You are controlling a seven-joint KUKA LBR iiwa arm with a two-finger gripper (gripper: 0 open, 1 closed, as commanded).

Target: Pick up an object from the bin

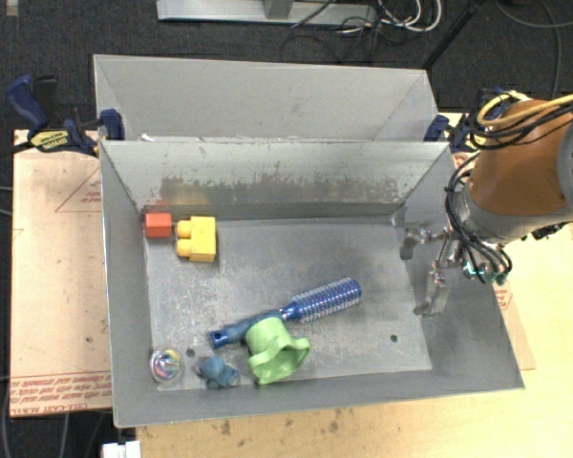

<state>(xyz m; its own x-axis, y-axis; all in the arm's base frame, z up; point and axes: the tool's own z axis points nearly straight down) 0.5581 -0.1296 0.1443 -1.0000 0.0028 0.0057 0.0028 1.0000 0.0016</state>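
Orange block [158, 225], yellow brick [198, 238], blue hairbrush [296, 310], light green cup [275, 349], grey bin [267, 265]

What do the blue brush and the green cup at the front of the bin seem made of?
The brush is likely hard plastic: a darker blue at the handle than at the bristles, with a faint sheen. The green cup is probably soft plastic or rubber: it looks matte and its rim looks bent out of round, though I can't be sure.

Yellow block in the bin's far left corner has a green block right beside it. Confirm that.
Wrong colour: the camera view shows an orange block, not a green one, beside the yellow block in that far left corner.
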